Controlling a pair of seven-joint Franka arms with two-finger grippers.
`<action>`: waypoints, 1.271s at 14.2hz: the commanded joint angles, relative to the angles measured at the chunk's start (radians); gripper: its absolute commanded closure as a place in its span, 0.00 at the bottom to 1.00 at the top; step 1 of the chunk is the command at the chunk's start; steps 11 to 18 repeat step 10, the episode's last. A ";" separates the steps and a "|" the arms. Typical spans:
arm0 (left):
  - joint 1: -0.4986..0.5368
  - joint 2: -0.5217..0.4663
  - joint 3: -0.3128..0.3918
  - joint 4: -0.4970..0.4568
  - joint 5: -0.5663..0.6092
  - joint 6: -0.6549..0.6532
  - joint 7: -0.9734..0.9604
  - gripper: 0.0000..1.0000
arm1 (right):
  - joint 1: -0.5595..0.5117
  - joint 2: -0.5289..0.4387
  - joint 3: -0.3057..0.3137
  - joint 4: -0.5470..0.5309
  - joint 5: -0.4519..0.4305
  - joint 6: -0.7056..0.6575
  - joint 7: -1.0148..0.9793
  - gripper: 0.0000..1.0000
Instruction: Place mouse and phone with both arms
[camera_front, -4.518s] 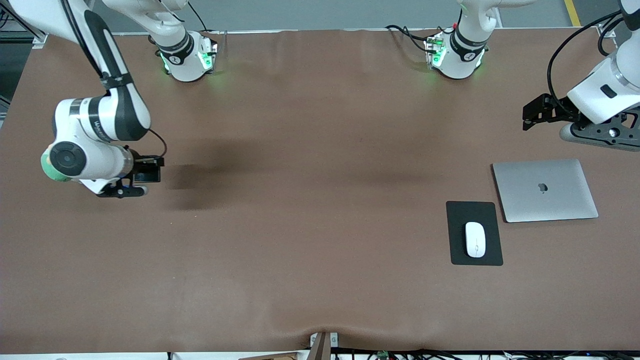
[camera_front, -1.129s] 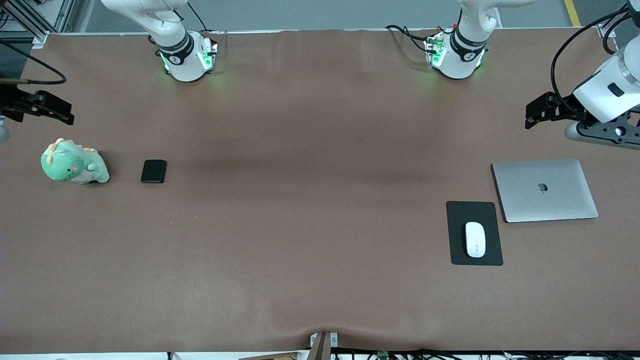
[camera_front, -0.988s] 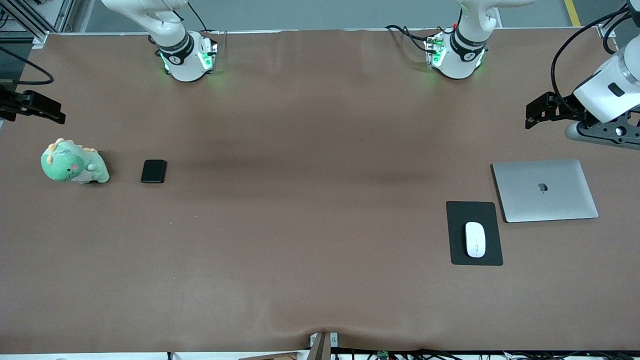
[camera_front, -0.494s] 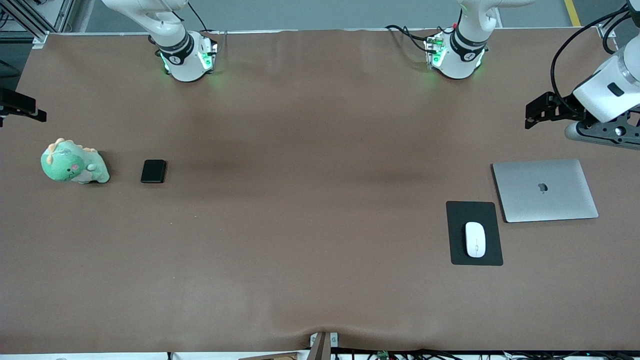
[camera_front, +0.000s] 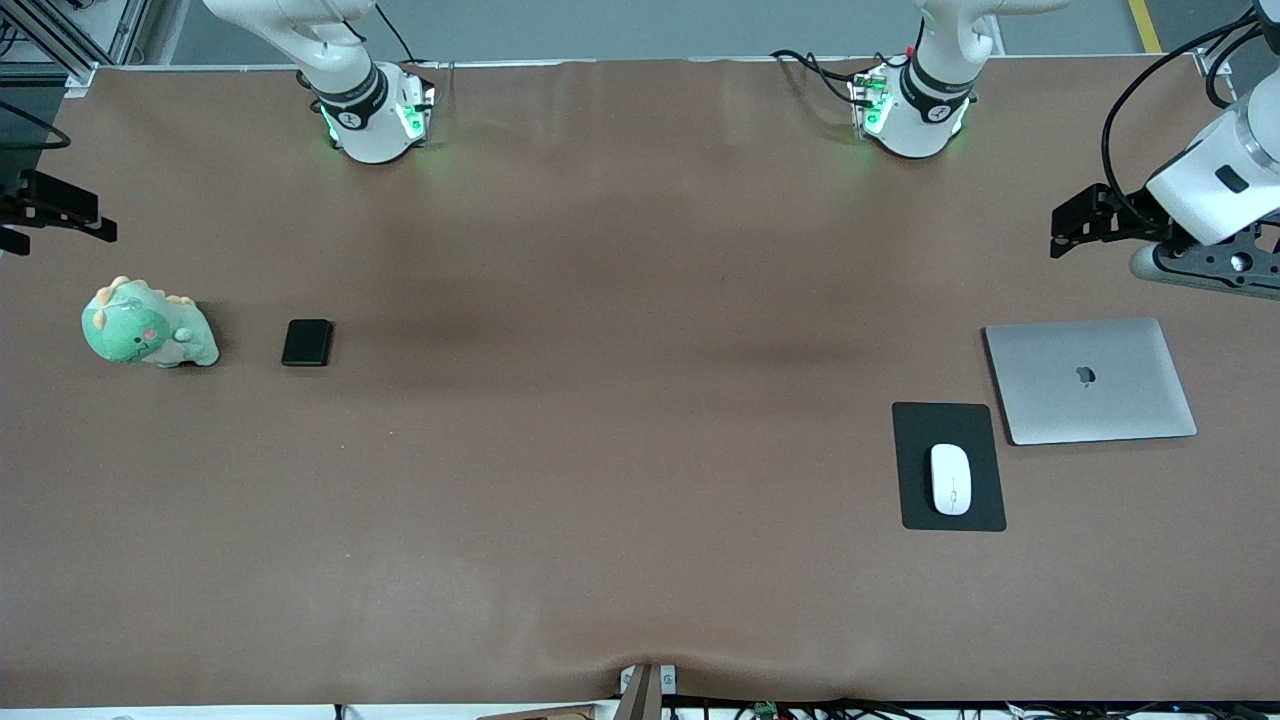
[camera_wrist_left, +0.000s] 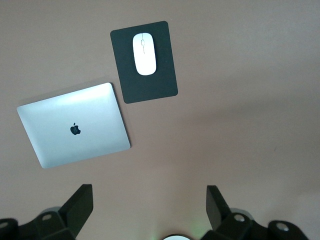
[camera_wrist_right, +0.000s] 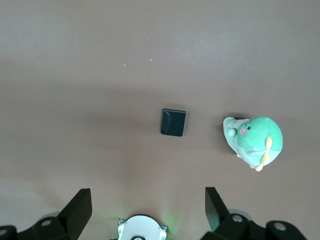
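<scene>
1. The right gripper (camera_wrist_right: 145, 207) has gone up off the phone (camera_front: 307, 342), which now lies on the desk (camera_front: 620, 400) beside a green dinosaur toy (camera_front: 148, 327).
2. Both grippers' jaws are wide and hold nothing.
3. The left gripper (camera_wrist_left: 150, 207) waits high over the laptop (camera_front: 1090, 380).
4. The mouse (camera_front: 951, 478) sits on the black mouse pad (camera_front: 915, 500).

White jointed arms (camera_front: 340, 60), black bands, green-lit bases (camera_front: 905, 110), black cables.

The mouse (camera_front: 951, 479) is white and glossy with a thin grey centre line, lying flat on a black pad (camera_front: 948, 510) toward the left arm's end of the worktop (camera_front: 620, 420). The phone (camera_front: 307, 342), a small glossy black slab with rounded corners, lies flat toward the right arm's end.
</scene>
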 joint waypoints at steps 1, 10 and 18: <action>0.000 0.003 0.002 0.012 -0.005 -0.006 -0.005 0.00 | 0.004 -0.076 0.001 -0.099 -0.013 0.040 0.011 0.00; 0.001 0.009 0.002 0.014 -0.004 -0.004 -0.004 0.00 | -0.054 -0.068 0.042 -0.094 -0.013 0.034 0.010 0.00; 0.001 0.009 0.002 0.014 -0.004 -0.004 -0.004 0.00 | -0.054 -0.068 0.042 -0.094 -0.013 0.034 0.010 0.00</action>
